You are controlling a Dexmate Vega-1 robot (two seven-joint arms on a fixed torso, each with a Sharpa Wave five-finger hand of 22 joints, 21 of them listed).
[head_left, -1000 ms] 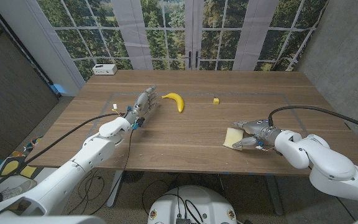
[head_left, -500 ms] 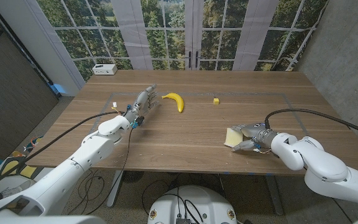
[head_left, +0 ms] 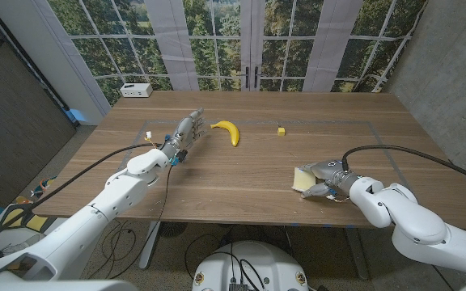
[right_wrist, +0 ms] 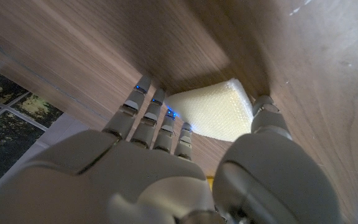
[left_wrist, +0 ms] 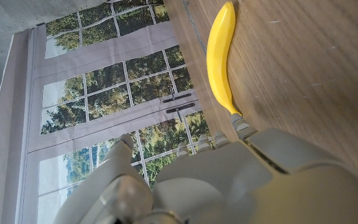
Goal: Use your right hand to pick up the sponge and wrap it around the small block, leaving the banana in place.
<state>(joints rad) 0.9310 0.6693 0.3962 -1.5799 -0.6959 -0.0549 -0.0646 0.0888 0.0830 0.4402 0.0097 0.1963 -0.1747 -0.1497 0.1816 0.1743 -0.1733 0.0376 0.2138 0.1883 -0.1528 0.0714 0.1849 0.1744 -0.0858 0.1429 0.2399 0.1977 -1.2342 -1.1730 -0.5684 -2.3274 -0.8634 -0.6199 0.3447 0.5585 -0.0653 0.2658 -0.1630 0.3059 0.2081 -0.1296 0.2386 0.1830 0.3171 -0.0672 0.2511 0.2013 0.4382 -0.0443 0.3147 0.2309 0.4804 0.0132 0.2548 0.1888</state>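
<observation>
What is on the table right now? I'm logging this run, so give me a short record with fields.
sponge: pale yellow, near the table's front edge, right hand closing on it, fingers and thumb either side
block: small, yellow, far from the sponge
banana: lying near the left hand
left hand: holds nothing
table: wooden
white box: at the far left corner

Bare table point(head_left: 241, 182) lies between sponge point(head_left: 302, 178) and small block point(head_left: 281, 131); the banana point(head_left: 227, 131) sits well left.
</observation>
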